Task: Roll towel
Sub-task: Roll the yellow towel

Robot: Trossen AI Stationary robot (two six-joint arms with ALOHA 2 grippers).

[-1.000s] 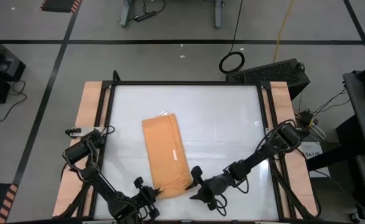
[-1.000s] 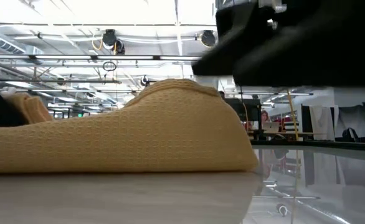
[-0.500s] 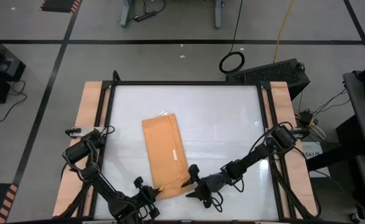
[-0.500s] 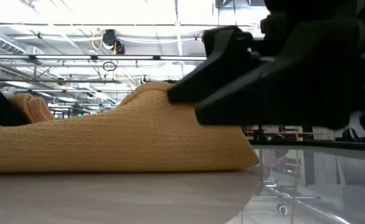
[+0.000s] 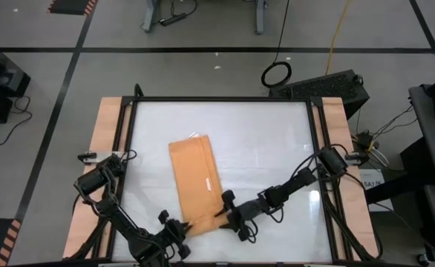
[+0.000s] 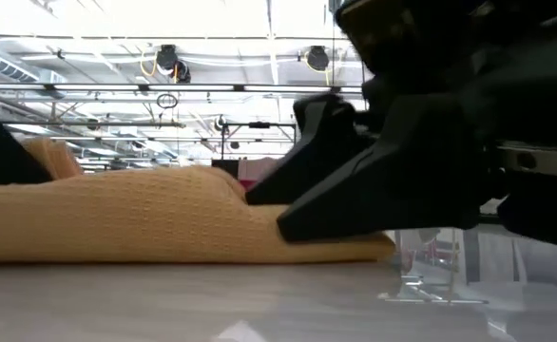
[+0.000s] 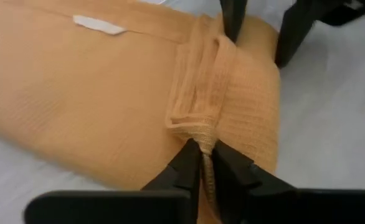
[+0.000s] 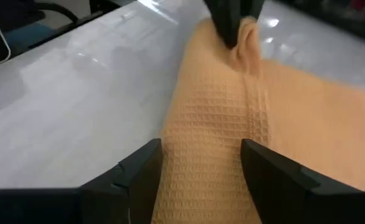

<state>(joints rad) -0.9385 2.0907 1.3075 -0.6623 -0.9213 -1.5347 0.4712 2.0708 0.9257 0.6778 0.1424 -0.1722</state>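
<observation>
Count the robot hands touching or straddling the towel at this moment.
2. The left hand pinches the towel's near end at its left corner; the right hand is open, straddling that same end from the right side.

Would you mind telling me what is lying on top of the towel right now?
A small white tag lies on the towel. At its near end, the first fold rests on the flat cloth, pinched by the left end effector. What the fold encloses is hidden.

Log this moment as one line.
left gripper: shut on towel near edge | right gripper: open, straddling same end | roll: begun
</observation>
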